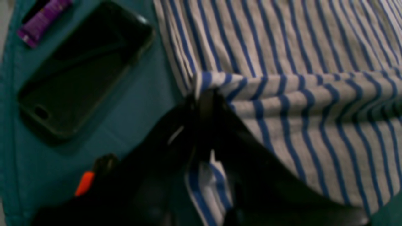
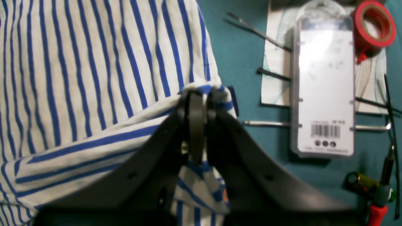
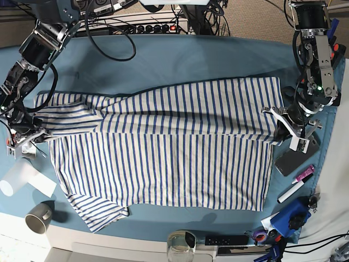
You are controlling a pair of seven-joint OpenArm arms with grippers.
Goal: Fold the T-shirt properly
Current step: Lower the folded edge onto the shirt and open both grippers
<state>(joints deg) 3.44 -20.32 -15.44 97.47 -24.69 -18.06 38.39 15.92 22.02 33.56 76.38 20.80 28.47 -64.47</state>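
- while the t-shirt [image 3: 163, 147] lies spread across the teal tablecloth [image 3: 180, 60], its upper edge is folded down in a band
- left gripper [image 1: 204, 94] is pinched tight on the fold's end, next to a dark phone [image 1: 81, 69]
- right gripper [image 2: 198, 94] is clamped on the other end, near a plastic case [image 2: 325, 88]

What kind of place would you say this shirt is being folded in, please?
Likely a robotics lab bench, not a home: tangled cables lie at a corner of the table, and red tape, a marker and hand tools surround the T-shirt.
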